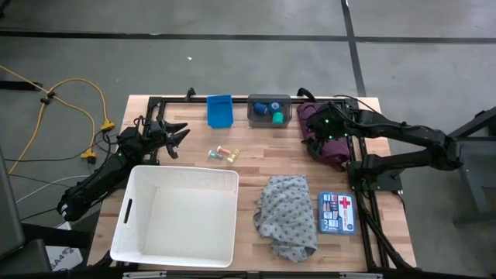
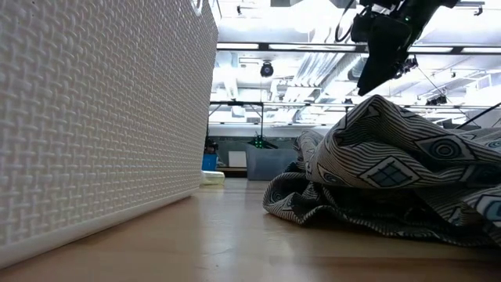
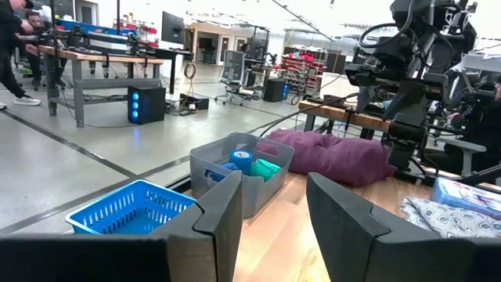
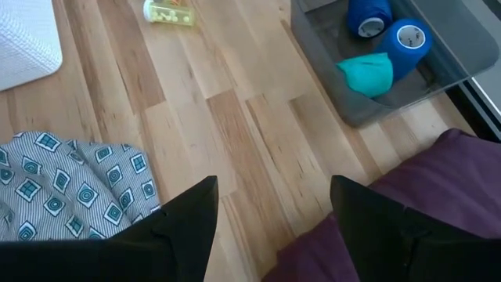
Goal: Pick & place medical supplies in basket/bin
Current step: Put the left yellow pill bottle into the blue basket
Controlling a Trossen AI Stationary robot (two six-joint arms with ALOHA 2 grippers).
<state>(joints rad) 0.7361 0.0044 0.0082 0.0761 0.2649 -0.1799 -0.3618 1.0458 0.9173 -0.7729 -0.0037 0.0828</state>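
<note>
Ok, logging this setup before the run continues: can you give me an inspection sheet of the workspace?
Surface: wooden table, bare between items.
Job's things: white basket empty; grey patterned cloth and maroon cloth on table; vials loose; tape rolls in grey bin.
Clutter: blue bin; first-aid box.
Grippers: left gripper open, empty, beside the basket; right gripper open, empty, over maroon cloth.
Cables: yellow cable on floor.
Surroundings: workshop benches; a person far off.

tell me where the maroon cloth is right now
In the high view the maroon cloth lies at the table's far right, beside the small grey bin holding the tape rolls, directly under the right hand, which hovers open above it.
</note>
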